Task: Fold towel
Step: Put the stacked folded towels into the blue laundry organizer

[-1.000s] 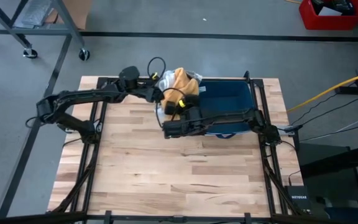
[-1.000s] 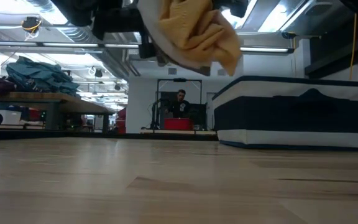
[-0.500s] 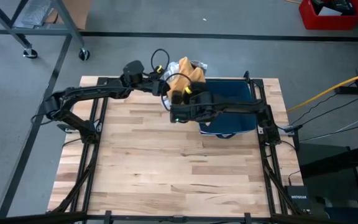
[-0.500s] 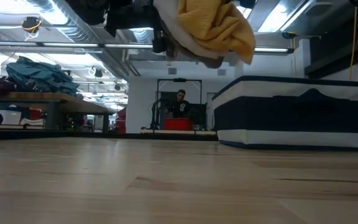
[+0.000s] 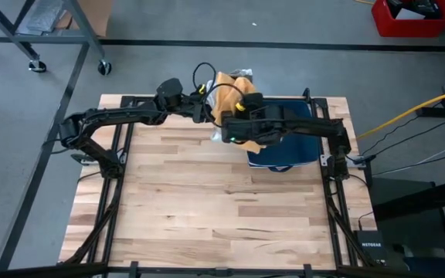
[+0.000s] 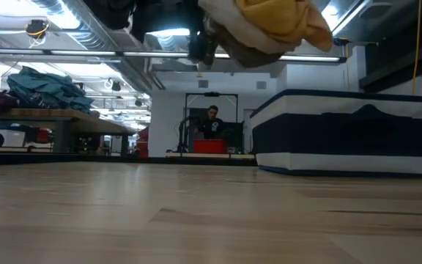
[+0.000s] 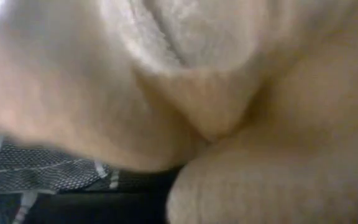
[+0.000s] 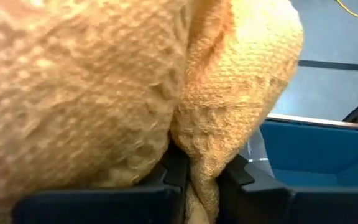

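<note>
Two black, slender jointed arms: the left arm (image 5: 114, 117) trails a looped black cable; the right arm (image 5: 300, 127) carries yellow tags and a small green light.

A dark blue bin (image 5: 288, 127) with a white base sits just below and beside my right pincer. Far beyond my pincers, a person (image 6: 212, 122) stands behind a red crate (image 6: 212, 147).
</note>
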Action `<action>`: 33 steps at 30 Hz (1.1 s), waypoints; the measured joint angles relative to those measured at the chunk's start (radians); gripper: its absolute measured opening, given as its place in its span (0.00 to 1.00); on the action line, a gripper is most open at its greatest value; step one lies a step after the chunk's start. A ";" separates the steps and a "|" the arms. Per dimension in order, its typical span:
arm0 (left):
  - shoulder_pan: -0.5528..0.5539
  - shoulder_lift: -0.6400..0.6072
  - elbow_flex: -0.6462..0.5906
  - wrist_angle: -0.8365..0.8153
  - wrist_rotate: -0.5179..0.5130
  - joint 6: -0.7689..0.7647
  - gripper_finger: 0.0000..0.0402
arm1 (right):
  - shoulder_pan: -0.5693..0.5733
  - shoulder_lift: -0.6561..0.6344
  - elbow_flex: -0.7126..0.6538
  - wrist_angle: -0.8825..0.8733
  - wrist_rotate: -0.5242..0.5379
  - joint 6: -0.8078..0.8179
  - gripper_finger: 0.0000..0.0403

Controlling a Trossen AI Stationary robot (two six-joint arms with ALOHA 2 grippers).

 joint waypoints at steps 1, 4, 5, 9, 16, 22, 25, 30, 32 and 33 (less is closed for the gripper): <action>-0.004 0.001 0.013 -0.002 -0.007 -0.001 0.00 | 0.000 -0.010 0.000 0.000 -0.001 -0.006 0.10; -0.022 0.018 0.068 -0.004 -0.025 0.004 0.00 | 0.000 -0.046 0.001 0.001 -0.010 -0.034 0.10; -0.029 0.030 0.090 -0.004 -0.030 0.004 0.00 | 0.000 -0.057 0.001 -0.002 -0.015 -0.047 0.10; -0.069 0.102 0.185 -0.015 -0.035 -0.006 0.00 | 0.000 -0.088 0.002 -0.028 -0.031 -0.070 0.10; -0.106 0.211 0.240 -0.006 -0.060 -0.026 0.00 | 0.000 -0.225 -0.210 -0.009 -0.109 -0.058 0.10; -0.136 0.314 0.281 -0.015 -0.071 -0.015 0.00 | 0.002 -0.415 -0.580 0.020 -0.185 0.101 0.10; -0.145 0.380 0.323 -0.012 -0.075 -0.012 0.00 | 0.001 -0.525 -0.760 0.085 -0.203 0.150 0.10; -0.152 0.532 0.465 -0.011 -0.089 -0.047 0.00 | -0.016 -0.708 -1.025 0.257 -0.186 0.141 0.10; -0.152 0.597 0.538 -0.013 -0.093 -0.076 0.00 | -0.040 -0.771 -1.124 0.321 -0.186 0.153 0.10; -0.152 0.627 0.571 -0.015 -0.093 -0.085 0.00 | -0.054 -0.798 -1.173 0.360 -0.186 0.156 0.10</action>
